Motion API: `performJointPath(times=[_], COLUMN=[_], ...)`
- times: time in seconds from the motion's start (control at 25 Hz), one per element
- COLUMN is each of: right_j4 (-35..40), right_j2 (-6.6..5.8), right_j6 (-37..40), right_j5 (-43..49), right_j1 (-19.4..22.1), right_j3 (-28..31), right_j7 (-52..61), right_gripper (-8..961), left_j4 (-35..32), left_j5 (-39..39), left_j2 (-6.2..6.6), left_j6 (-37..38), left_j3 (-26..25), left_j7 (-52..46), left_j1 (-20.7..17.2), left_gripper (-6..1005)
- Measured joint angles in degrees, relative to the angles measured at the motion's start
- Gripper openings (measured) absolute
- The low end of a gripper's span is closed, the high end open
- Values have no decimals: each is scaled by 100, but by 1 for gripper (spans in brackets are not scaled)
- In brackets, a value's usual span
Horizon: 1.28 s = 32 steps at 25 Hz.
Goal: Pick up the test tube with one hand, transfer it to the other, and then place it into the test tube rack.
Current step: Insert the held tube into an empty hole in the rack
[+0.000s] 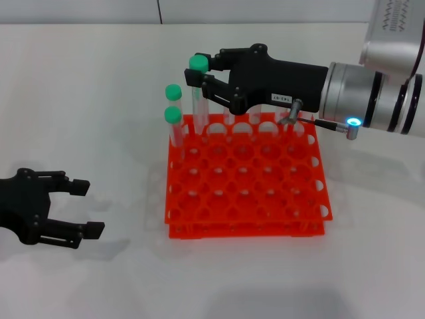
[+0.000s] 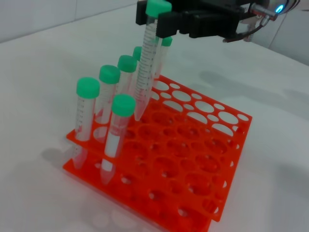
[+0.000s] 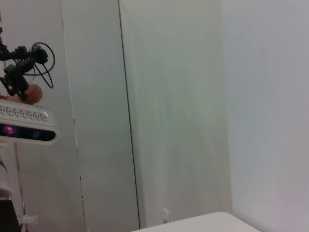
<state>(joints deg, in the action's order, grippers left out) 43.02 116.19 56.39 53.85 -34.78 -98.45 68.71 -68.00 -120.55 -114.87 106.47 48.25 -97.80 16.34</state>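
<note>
My right gripper (image 1: pixel 197 72), black with a small white label, is shut on the test tube (image 1: pixel 198 100) just under its green cap. It holds the tube nearly upright over the back left part of the orange-red test tube rack (image 1: pixel 246 219). In the left wrist view the tube (image 2: pixel 146 67) hangs from the gripper (image 2: pixel 161 21), with its tip at a hole in the rack's (image 2: pixel 193 164) top tier. My left gripper (image 1: pixel 86 208) is open and empty, low over the table left of the rack. The right wrist view shows mostly wall, with a camera device and cables at the left and a corner of the white table below.
Several identical green-capped tubes (image 2: pixel 109 92) stand in the rack's back row and one hole in front of it, close beside the held one; two of them show in the head view (image 1: pixel 173 100). The rack's other holes are unfilled. White table (image 1: pixel 80 100) lies all around.
</note>
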Motion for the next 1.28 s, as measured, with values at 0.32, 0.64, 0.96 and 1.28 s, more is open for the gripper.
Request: performJointPath(times=[0.32,0.64,0.96,1.28], right_j4=[-94,-368,-546,-743], right_j2=[0,0,0,0], right_j6=[-12,-40,-72,-99], right_j5=[-111,-798,-1084,-1526], right_j1=[29,-27,-45,-116], right_j3=[-46,-330,-514,-798], right_j7=[-62,-536,-765,-1070], right_gripper=[263,263,263,263], left_j4=[-3,1,5,7], left_j5=[-5,14,17,34], left_j2=[-16,-18,-27,-34], left_j6=[6,6,1,-5], left_j3=[0,0,0,0], left_j7=[-14,7,7,7], left_j1=[19,16,11,18], left_gripper=[888,887,888,887])
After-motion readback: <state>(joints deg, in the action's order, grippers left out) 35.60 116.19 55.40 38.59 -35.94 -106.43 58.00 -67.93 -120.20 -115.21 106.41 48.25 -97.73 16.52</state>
